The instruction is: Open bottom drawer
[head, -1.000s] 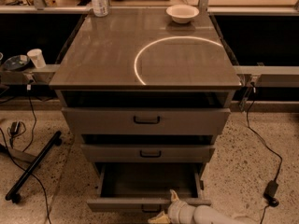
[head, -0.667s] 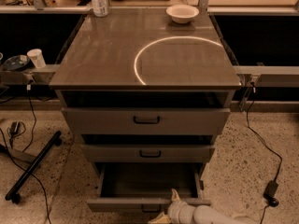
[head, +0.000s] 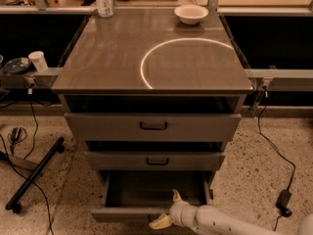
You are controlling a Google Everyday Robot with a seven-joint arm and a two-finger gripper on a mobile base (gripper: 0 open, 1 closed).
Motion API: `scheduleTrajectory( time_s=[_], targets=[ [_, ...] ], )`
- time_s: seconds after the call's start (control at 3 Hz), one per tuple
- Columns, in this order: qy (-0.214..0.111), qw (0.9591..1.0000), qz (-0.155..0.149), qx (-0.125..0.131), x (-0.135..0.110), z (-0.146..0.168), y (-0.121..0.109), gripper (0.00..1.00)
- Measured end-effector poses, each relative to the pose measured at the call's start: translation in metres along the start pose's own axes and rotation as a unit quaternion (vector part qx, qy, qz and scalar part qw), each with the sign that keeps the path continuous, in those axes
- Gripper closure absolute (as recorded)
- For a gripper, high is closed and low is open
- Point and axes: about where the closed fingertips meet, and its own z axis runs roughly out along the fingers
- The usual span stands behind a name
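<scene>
I have the bottom drawer (head: 128, 213) standing well out of the cabinet, lowest of 3, its cavity open to view. My gripper (head: 167, 209) sits near the middle of its front panel, fingers spread apart, 1 tip over the inside and 1 outside, with nothing visibly clamped. To finish well, I'd draw straight back along the rails, level, without twisting sideways. The drawer's handle is hidden, and I cannot tell how much travel remains.
</scene>
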Motion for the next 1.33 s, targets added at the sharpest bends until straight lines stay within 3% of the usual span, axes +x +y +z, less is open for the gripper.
scheduleTrajectory(
  time_s=[0.33,1.0,1.33],
  targets=[
    [0.0,1.0,0.0,0.0,-0.0001,0.0002,-0.0001,0.0],
    [0.0,1.0,0.0,0.0,-0.0001,0.0002,-0.0001,0.51],
    [0.0,1.0,0.0,0.0,-0.0001,0.0003,-0.0001,0.35]
  ],
)
